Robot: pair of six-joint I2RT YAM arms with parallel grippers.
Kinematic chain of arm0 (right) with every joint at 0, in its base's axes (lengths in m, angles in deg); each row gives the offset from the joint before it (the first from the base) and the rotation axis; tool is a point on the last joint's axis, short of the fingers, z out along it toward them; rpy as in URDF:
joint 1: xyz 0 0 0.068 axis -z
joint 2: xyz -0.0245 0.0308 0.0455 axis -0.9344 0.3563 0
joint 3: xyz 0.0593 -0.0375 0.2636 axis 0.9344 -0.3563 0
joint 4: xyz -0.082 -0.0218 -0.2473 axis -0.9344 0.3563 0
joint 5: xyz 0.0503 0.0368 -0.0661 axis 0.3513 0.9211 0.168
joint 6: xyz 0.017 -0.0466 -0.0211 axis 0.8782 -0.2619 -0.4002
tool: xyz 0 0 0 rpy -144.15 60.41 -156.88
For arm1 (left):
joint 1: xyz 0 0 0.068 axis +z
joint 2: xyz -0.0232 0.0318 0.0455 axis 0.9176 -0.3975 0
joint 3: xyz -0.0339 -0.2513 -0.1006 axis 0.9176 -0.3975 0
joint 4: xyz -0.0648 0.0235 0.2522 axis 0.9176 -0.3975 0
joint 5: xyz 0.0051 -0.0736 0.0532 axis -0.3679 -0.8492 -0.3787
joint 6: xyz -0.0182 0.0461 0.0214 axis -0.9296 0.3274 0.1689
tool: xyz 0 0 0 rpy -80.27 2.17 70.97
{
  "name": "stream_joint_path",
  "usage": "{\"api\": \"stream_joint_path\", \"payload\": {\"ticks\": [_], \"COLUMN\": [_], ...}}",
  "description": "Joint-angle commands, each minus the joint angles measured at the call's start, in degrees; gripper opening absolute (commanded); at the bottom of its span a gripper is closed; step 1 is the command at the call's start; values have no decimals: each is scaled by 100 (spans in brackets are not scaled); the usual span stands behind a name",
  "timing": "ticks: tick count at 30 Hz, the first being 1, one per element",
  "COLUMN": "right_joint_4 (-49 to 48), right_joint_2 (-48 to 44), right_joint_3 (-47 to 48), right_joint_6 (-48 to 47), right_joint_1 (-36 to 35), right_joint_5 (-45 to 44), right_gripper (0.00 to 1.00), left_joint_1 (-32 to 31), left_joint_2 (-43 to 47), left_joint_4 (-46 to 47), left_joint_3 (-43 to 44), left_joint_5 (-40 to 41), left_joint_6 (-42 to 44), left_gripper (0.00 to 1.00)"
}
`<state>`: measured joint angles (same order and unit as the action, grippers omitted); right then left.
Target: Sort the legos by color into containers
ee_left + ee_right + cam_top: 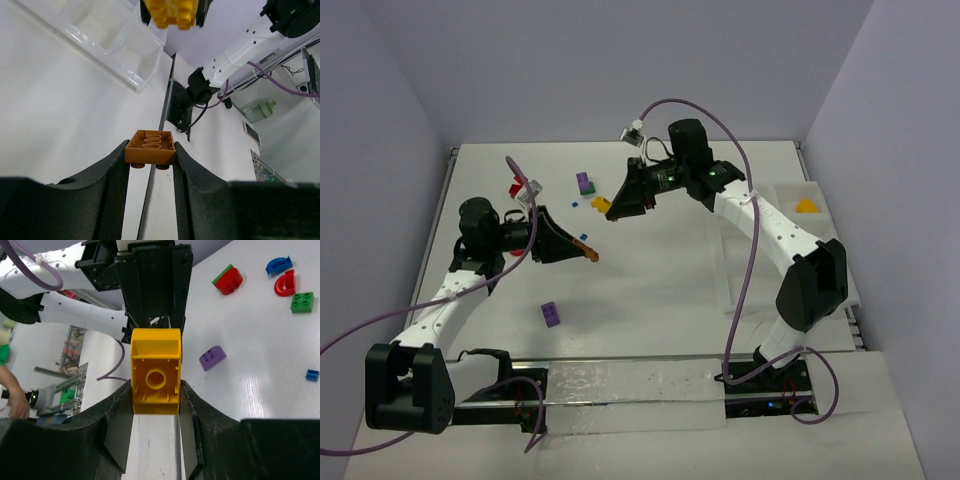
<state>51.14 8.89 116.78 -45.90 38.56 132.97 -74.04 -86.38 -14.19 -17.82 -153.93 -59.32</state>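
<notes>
Left gripper [588, 252] pinches an orange brick [150, 146] by its sides, apparently clear of the desk [650, 290] and likely bound for the white tray [745, 285] at right. Right gripper [604, 208] clamps a yellow brick [155, 371] mid-desk, also raised. A yellow piece [806, 205] sits in a far tray compartment, probably the yellow bin. Purple brick [551, 314] lies loose on the desk, unsorted.

You've got a white table [650, 290], boxed in by pale lavender walls [570, 60] at the back, left and right. Light's soft and even, faint glare on the tabletop. Shiny rail [620, 383] along the near edge.
</notes>
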Motion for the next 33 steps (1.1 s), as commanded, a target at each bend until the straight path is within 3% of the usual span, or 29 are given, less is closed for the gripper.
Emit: {"api": "stream_joint_path", "payload": {"ticks": [1, 5, 8, 10, 18, 28, 33], "right_joint_4": [196, 1485, 2154, 2544, 2943, 2493, 2340], "right_joint_2": [-476, -666, -760, -839, -182, 1139, 1534], "right_joint_3": [-2, 244, 284, 242, 410, 881, 982], "right_joint_6": [-268, -1175, -1559, -2185, -3479, -3702, -3726], "right_joint_1": [327, 1063, 1621, 2496, 4384, 4912, 4979], "right_joint_5": [-170, -1733, -2738, -3406, -5742, -6823, -6833], "right_gripper": [0, 0, 0, 0, 0, 0, 0], "left_joint_1": [-9, -9, -14, -36, -385, -968, -1000], "left_joint_2": [-11, -62, -137, -219, -658, -1216, -1345], "left_joint_4": [-1012, -2282, -2736, -2995, -3229, -3195, -3149], "left_joint_3": [412, 880, 1234, 1593, 2138, 2580, 2665], "left_joint_5": [104, 1318, 2248, 2822, 3784, 4192, 4115], "left_joint_6": [985, 2056, 2342, 2492, 3019, 3099, 3031], "left_gripper": [0, 0, 0, 0, 0, 0, 0]}}
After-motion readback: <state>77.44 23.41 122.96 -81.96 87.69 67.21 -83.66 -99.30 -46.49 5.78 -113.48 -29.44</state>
